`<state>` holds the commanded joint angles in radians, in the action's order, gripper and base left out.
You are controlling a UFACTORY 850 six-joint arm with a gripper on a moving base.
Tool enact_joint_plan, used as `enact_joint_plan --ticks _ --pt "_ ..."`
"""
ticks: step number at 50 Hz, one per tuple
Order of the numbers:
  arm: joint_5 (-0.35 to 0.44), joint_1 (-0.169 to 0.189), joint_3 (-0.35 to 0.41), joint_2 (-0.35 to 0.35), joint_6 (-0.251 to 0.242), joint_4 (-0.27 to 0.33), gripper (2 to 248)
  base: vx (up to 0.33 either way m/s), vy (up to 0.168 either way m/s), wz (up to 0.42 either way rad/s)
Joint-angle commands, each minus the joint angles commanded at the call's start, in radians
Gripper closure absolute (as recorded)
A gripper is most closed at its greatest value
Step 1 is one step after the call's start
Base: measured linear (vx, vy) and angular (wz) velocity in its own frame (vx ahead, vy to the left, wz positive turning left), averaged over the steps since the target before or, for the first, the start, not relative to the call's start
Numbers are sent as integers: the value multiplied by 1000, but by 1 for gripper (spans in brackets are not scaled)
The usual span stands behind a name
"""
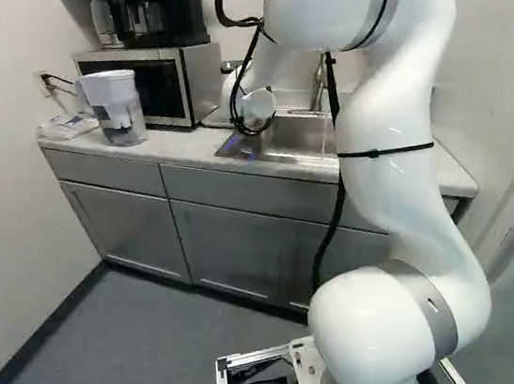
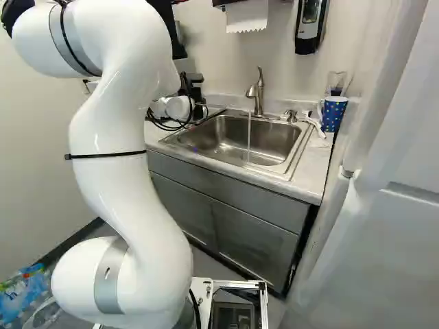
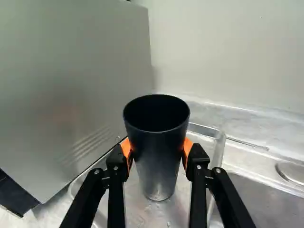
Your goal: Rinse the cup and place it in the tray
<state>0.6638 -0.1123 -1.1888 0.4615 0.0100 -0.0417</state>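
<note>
Dark cup (image 3: 156, 156) being held upright by fingers (image 3: 116, 176), being squeezed from two sides by orange pads (image 3: 188, 148). Cup being held over tray (image 3: 219, 149); whether cup bottom is being touched by tray cannot be told. Tray being seen between microwave (image 1: 203, 81) and sink (image 2: 226, 140). Water (image 2: 248, 140) being poured into sink by tap (image 2: 258, 99). Dotted mug (image 2: 333, 114) being held up by counter (image 2: 313, 168), at right of right base view.
</note>
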Motion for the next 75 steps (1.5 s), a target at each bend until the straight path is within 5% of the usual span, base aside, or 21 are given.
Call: enact_joint_plan --ticks 25,26,30,31,35,36,41,42,75 --pt "-6 0 0 0 0 0 127 0 0 0" --pt "-6 0 0 0 0 0 109 0 0 0" --pt "-6 0 0 0 0 0 109 0 0 0" --pt "-6 0 0 0 0 0 75 0 0 0" --pt "-6 0 0 0 0 0 75 0 0 0" --pt "-6 0 0 0 0 0 40 0 0 0" --pt "-6 0 0 0 0 0 40 0 0 0" --pt "-6 0 0 0 0 0 5 0 0 0" --pt "-6 0 -11 -31 0 0 3 0 0 0"
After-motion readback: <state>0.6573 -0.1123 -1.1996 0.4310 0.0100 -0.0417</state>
